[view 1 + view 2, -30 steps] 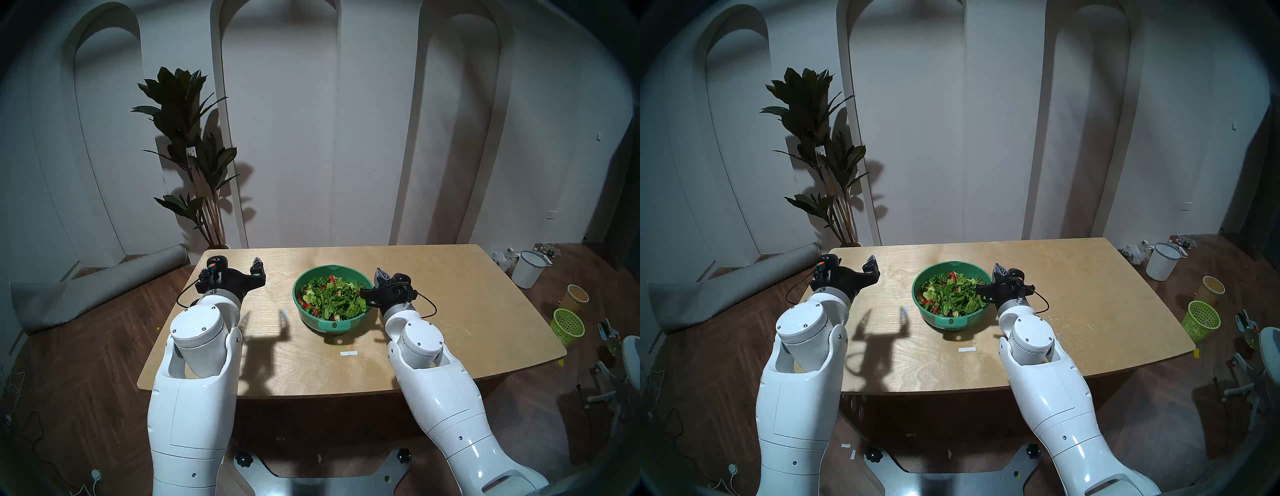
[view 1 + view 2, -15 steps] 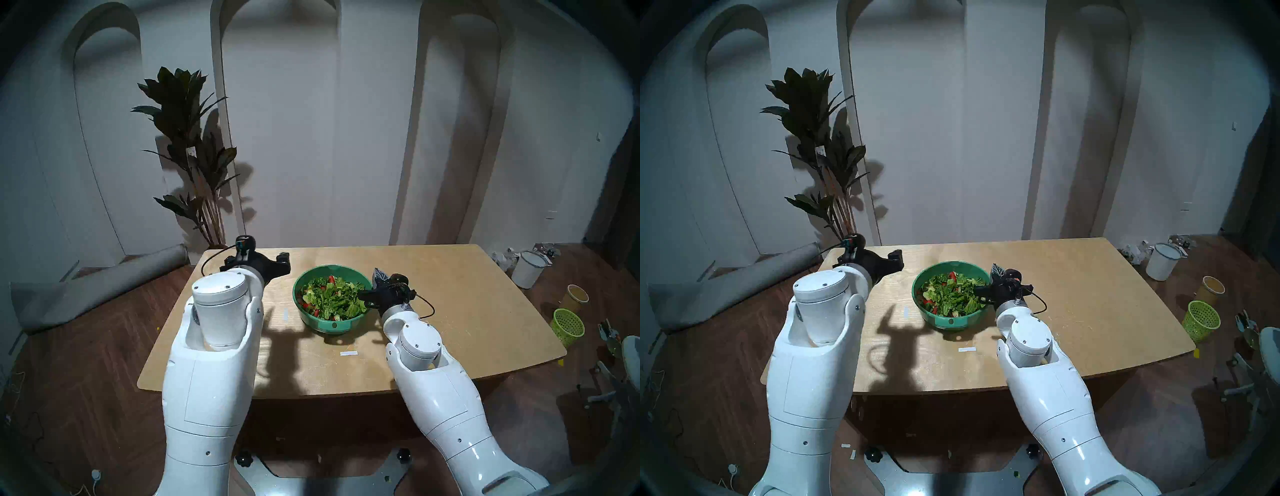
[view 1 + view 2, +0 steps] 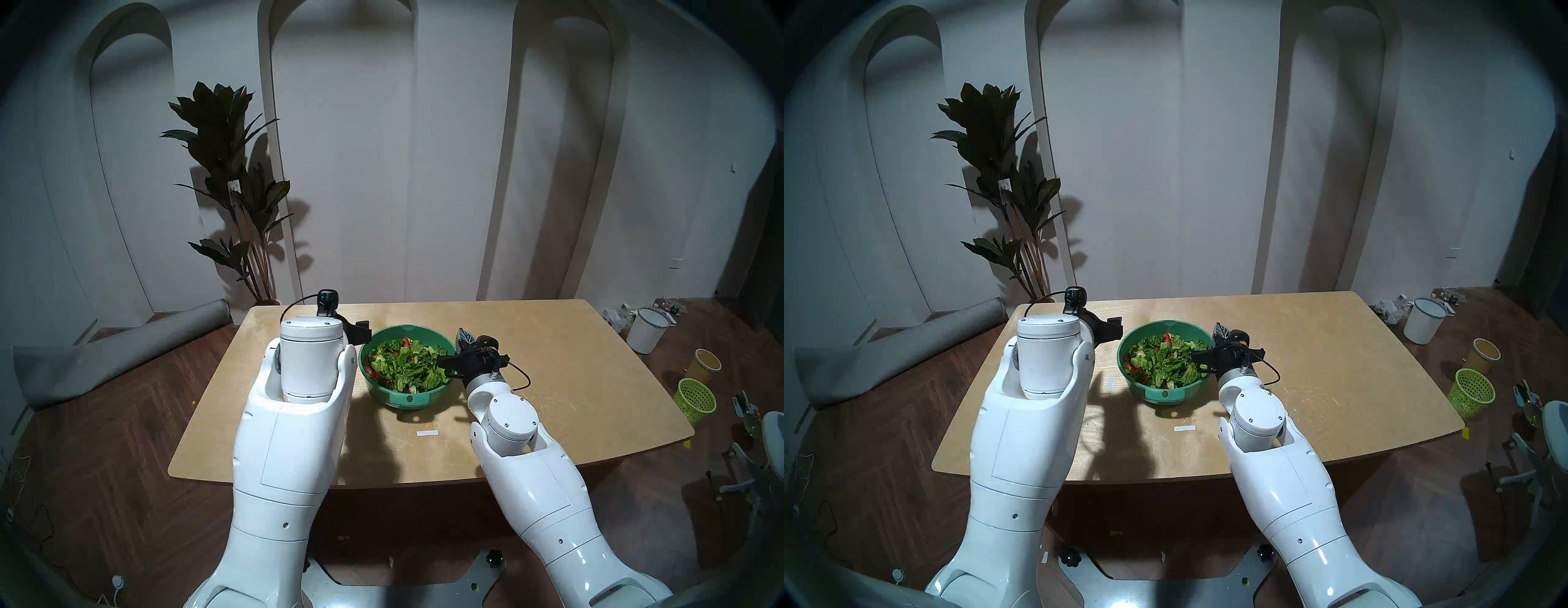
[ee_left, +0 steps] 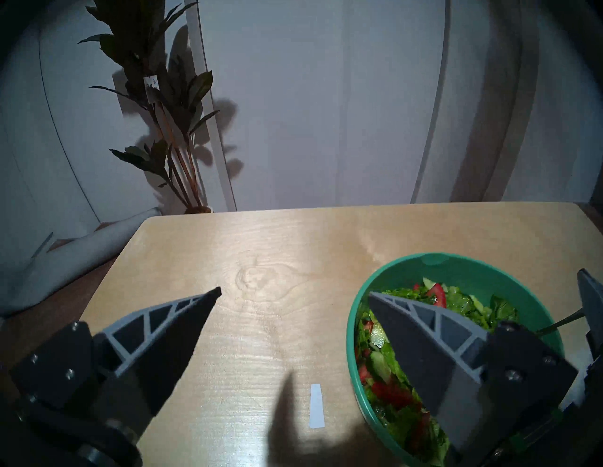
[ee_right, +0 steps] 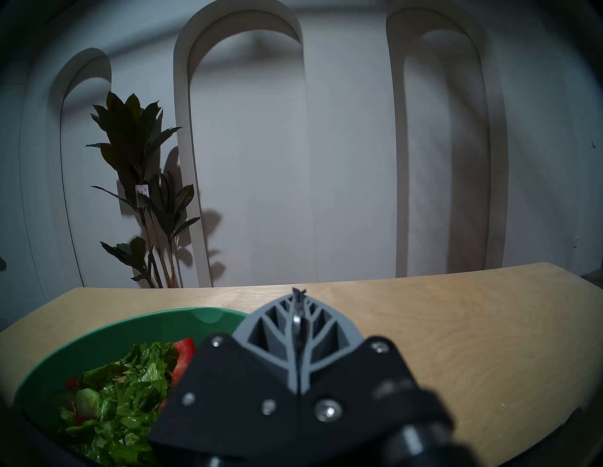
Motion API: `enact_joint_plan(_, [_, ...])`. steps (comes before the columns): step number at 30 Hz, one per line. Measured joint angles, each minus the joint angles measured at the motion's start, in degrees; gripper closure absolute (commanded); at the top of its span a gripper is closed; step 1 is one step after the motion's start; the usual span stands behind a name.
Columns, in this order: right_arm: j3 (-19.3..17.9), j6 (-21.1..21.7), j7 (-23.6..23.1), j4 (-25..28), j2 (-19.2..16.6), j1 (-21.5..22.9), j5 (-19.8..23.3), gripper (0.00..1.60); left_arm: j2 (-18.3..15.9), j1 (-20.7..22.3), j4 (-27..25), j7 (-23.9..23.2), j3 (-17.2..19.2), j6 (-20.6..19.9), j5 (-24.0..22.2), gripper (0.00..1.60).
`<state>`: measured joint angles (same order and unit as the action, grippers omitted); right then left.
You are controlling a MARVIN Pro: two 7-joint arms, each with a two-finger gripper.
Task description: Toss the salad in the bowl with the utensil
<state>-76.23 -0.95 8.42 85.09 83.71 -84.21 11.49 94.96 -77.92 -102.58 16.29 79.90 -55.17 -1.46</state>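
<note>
- Left pincer (image 4: 295, 295), fingers spread and empty, has swung from the desk's (image 3: 551, 339) left part to the teal bowl's (image 3: 408, 399) 9 o'clock rim.
- Right pincer (image 5: 298, 300) unmoved at 3 o'clock, closed on the metal spoon's handle; other end probably buried in salad (image 3: 405, 365).
- Likely bracing the bowl before tossing.

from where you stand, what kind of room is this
Probably a staged living or dining room used as a test space: arched wall panels, a potted plant and a wooden table, with bins and clutter on the wood floor.
</note>
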Motion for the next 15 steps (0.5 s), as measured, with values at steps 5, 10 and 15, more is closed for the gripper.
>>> enact_joint_plan(5, [0.1,-0.3,0.5,0.0,0.0,0.0,-0.3,1.60,0.9,1.4,4.7,2.7,0.3,0.0,-0.4,0.00])
enact_joint_plan(10, [-0.1,-0.6,0.9,0.1,-0.1,-0.2,-0.5,1.60,1.7,2.6,9.9,5.7,2.3,0.0,-1.6,0.00])
enact_joint_plan(15, [-0.2,-0.8,1.1,0.2,-0.2,-0.4,-0.7,1.60,2.2,3.3,13.0,7.9,3.3,0.0,-3.5,0.00])
